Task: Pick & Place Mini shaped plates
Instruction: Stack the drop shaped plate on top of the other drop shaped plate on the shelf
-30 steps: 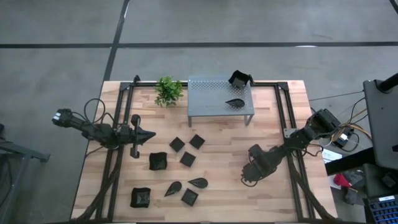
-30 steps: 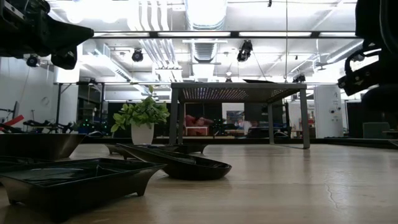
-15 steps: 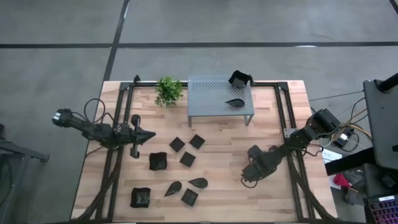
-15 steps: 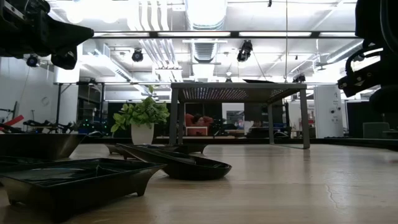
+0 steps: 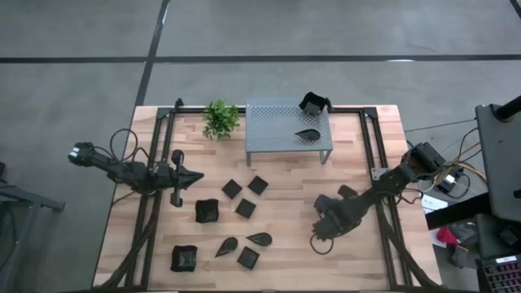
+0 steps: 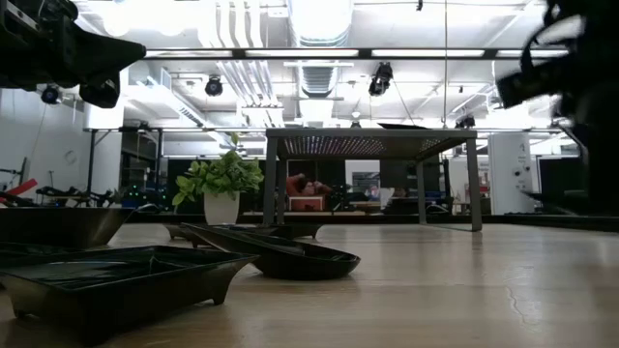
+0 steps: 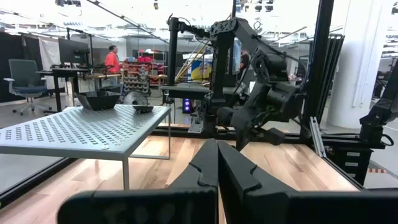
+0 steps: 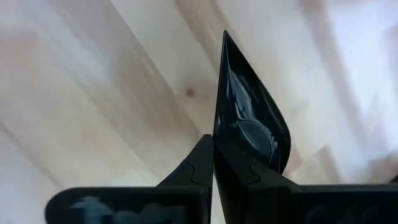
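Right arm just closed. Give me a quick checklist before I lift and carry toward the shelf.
1. Right claw shut on the teardrop plate: ok.
2. Grip sits on the plate's rim, not centred: not ok.
3. Plate clear of the table: cannot tell.
4. Shelf has bare room: ok.
5. Left claw shut, empty, parked on its own side: ok.

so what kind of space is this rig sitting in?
Looks like a robotics lab or workshop, not a home. Bare concrete floor around the wooden table, exposed ceiling ducts with strip lighting, and beyond the perforated metal shelf an office chair and a person among equipment racks.
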Robot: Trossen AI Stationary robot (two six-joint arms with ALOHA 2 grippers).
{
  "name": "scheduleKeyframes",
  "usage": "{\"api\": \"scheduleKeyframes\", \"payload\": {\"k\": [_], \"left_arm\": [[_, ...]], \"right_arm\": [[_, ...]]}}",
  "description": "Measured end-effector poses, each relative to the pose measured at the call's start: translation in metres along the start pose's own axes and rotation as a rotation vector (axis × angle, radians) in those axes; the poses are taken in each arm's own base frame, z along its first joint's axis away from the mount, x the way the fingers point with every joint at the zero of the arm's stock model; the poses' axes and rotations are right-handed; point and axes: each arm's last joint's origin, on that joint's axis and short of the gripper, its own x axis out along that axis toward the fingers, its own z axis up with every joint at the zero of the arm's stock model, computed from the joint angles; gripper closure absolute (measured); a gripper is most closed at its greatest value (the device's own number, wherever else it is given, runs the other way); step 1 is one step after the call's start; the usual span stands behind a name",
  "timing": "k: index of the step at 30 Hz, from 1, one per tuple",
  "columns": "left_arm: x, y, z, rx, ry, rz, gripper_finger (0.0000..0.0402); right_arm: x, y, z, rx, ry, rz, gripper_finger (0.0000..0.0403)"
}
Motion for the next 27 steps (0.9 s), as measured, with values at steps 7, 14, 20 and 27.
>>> {"api": "scheduleKeyframes", "payload": {"k": [7, 14, 20, 27], "left_arm": [[0.0, 0.0, 0.0, 0.0, 0.0, 0.0, 0.0401], [0.0, 0.0, 0.0, 0.0, 0.0, 0.0, 0.0401], [0.0, 0.0, 0.0, 0.0, 0.0, 0.0, 0.0401], [0.0, 0.0, 0.0, 0.0, 0.0, 0.0, 0.0401]], "right_arm": [[-0.042, -0.004, 0.023, -0.208, -0.206, -0.148, 0.0394], [-0.079, -0.014, 0.05, -0.352, -0.36, -0.287, 0.0394], [-0.088, -0.027, 0.077, -0.464, -0.37, -0.352, 0.0394], [-0.092, -0.059, 0.101, -0.518, -0.392, -0.414, 0.0394]]}}
